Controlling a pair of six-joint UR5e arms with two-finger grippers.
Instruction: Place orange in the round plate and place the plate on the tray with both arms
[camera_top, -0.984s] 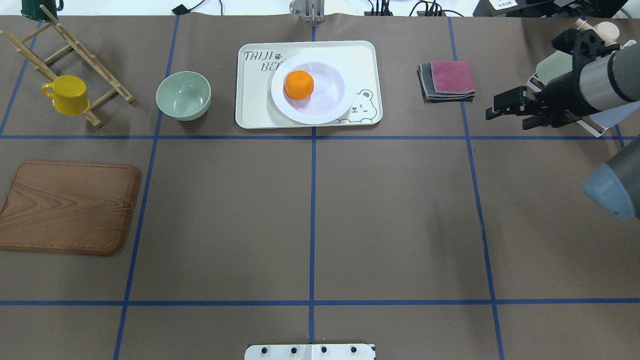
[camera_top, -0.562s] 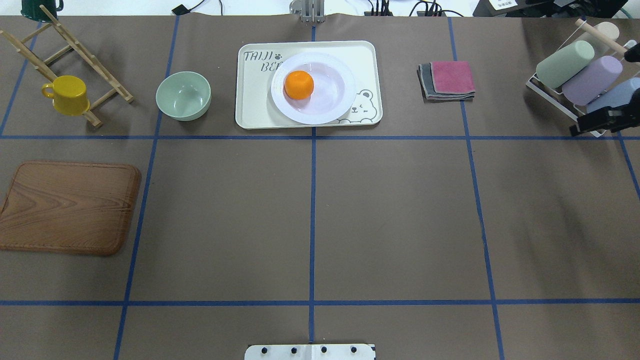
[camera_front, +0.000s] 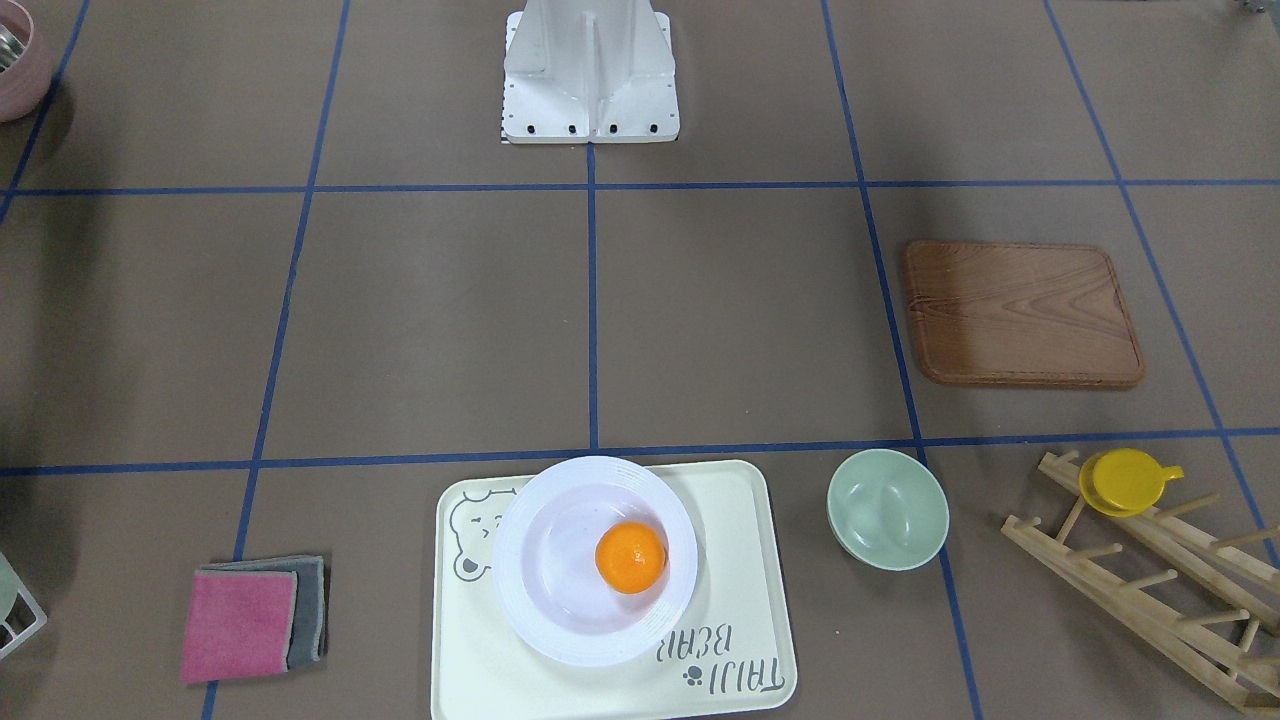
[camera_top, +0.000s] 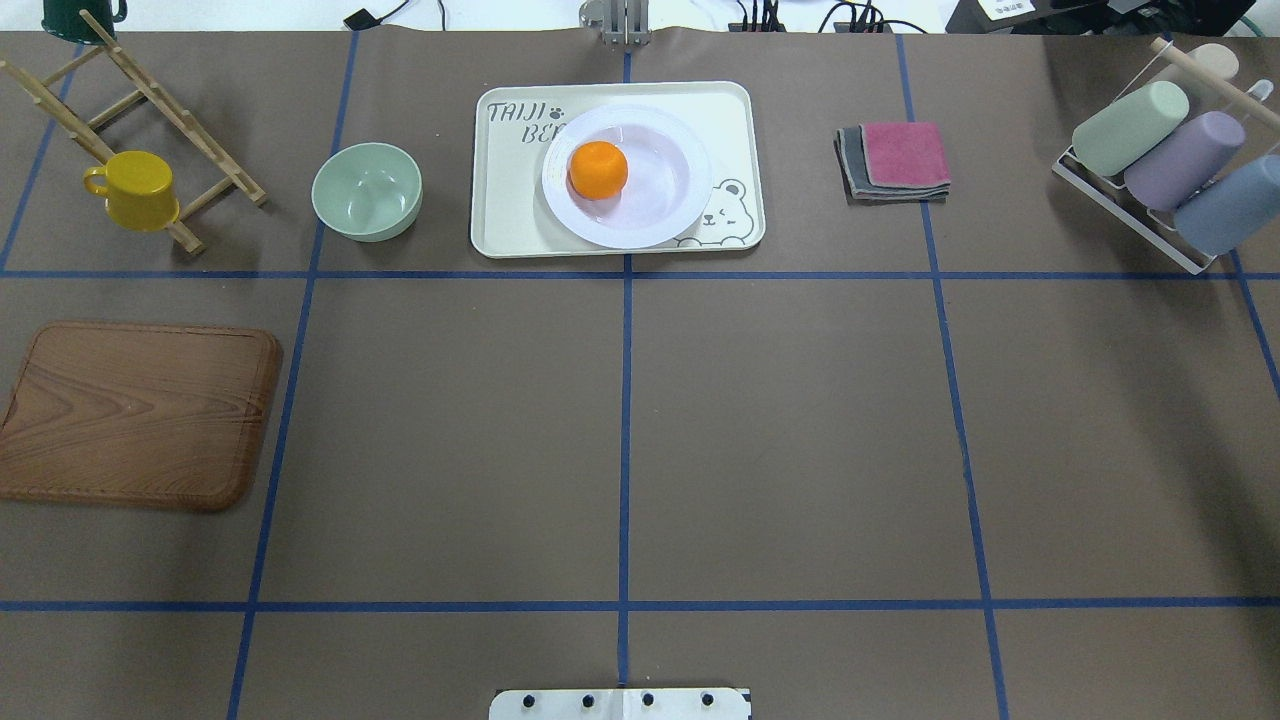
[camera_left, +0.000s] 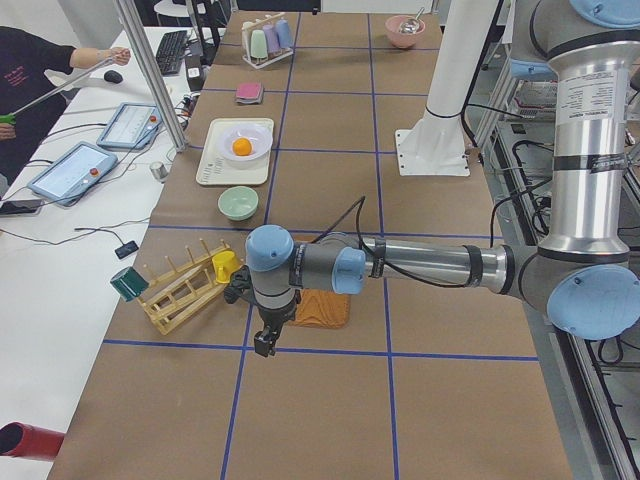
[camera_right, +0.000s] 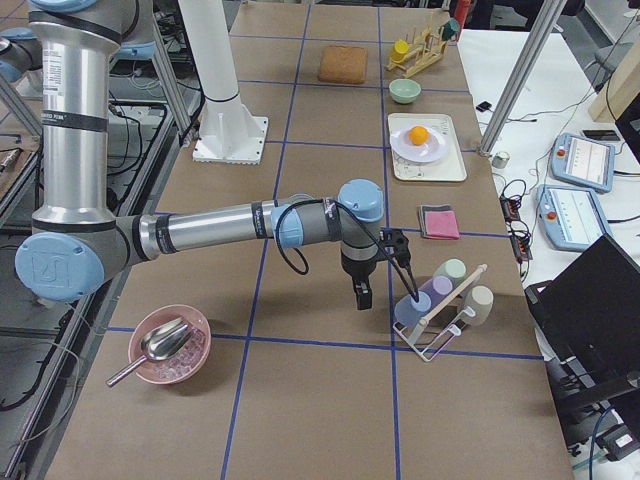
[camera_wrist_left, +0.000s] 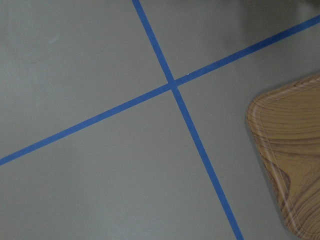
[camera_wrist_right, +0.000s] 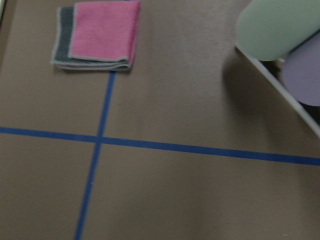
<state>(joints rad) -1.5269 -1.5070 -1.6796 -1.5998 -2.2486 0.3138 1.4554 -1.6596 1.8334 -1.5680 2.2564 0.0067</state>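
The orange (camera_top: 598, 168) lies in the left half of the white round plate (camera_top: 693, 170). The plate stands on the cream bear-print tray (camera_top: 510, 220) at the table's far middle. The front-facing view shows the same: orange (camera_front: 630, 557) in plate (camera_front: 515, 590) on tray (camera_front: 740, 540). Neither arm is near them. My left gripper (camera_left: 264, 345) hangs beside the wooden board, shown only in the exterior left view. My right gripper (camera_right: 363, 295) hangs by the cup rack, shown only in the exterior right view. Both are open.
A pale green bowl (camera_top: 367, 192) sits left of the tray, folded cloths (camera_top: 895, 160) to its right. A wooden rack holds a yellow cup (camera_top: 132, 190). A brown board (camera_top: 135, 415) lies at the left, and a rack of pastel cups (camera_top: 1160, 160) at the far right.
The right arm, over the cup rack a second ago, has drawn off to the right and left the overhead view. Orange, plate and tray have not moved.
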